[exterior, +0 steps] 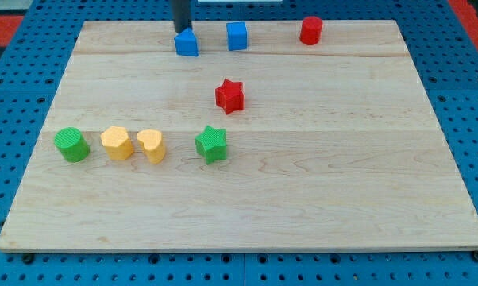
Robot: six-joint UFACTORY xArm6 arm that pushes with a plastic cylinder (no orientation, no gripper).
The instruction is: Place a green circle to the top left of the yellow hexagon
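The green circle [71, 144] stands near the board's left edge. Right beside it, to its right, is the yellow hexagon [117, 143], then a yellow heart [152, 145]. My tip [180, 31] is at the view's top, touching the top of a blue block [186, 43], far up and right of the green circle.
A green star [211, 144] sits right of the yellow heart. A red star [230, 95] is above it. A blue cube [237, 36] and a red cylinder [310, 30] stand along the top edge. The wooden board [342, 199] lies on a blue pegboard.
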